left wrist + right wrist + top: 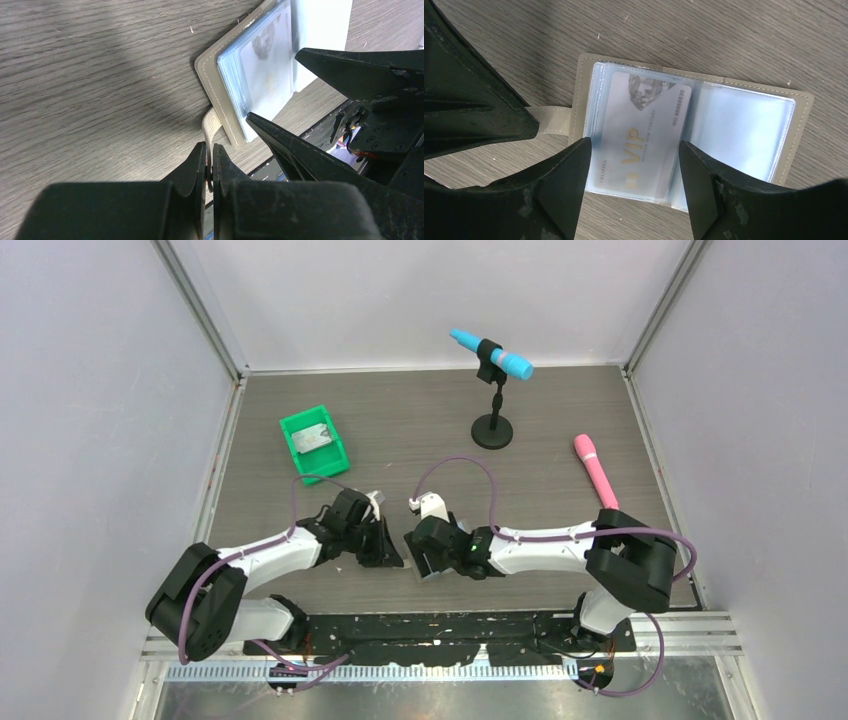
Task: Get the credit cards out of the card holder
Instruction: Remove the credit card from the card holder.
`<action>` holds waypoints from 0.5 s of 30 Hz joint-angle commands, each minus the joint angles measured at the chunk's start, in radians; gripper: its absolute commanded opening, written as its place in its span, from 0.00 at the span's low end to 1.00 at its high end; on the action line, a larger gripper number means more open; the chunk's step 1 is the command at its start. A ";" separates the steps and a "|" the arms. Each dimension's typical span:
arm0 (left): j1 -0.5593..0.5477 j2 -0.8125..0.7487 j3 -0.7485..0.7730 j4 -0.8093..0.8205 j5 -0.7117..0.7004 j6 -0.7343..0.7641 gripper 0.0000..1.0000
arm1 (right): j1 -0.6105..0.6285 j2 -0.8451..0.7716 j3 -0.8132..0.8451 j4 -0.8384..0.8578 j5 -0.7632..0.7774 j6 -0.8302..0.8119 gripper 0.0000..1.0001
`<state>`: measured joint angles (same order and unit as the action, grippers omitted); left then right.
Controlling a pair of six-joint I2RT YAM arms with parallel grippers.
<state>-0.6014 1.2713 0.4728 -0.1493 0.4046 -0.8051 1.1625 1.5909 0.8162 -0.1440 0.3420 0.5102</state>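
The left arm and right arm both reach low and inward from their bases, wrists bent down, and meet nose to nose at the near middle of the wood-grain table.

Farther back stand a black stand carrying a blue microphone, and a green bin to the left. A pink microphone lies flat at the right, well apart from the arms.

The card holder lies open on the table under the two wrists (from above they hide nearly all of it).

The right gripper hangs over its left pocket with the fingers spread, one on each side of a pale card printed "VIP" that sits behind the clear sleeve.

The left gripper is pinched together on the end of the holder's small grey tab, its black fingers just beside the right one's.
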 commanded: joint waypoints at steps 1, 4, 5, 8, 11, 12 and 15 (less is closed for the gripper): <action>-0.003 -0.025 -0.006 0.024 0.007 0.001 0.00 | 0.008 0.014 0.035 0.030 0.014 0.011 0.73; -0.004 -0.025 -0.006 0.024 0.007 0.001 0.00 | 0.009 0.021 0.036 0.030 0.015 0.011 0.74; -0.004 -0.026 -0.006 0.025 0.007 0.001 0.00 | 0.009 0.023 0.037 0.029 0.020 0.010 0.74; -0.004 -0.026 -0.007 0.022 0.006 0.001 0.00 | 0.009 0.025 0.037 0.012 0.039 0.011 0.70; -0.004 -0.025 -0.005 0.015 0.001 0.005 0.00 | 0.009 0.018 0.035 -0.008 0.070 0.014 0.67; -0.004 -0.025 -0.004 0.010 -0.003 0.008 0.00 | 0.009 0.009 0.034 -0.013 0.074 0.017 0.66; -0.005 -0.026 0.002 -0.010 -0.014 0.018 0.00 | 0.009 -0.013 0.027 -0.018 0.077 0.018 0.66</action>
<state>-0.6014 1.2713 0.4690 -0.1501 0.4030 -0.8043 1.1660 1.6108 0.8230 -0.1471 0.3717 0.5148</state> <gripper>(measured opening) 0.050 0.659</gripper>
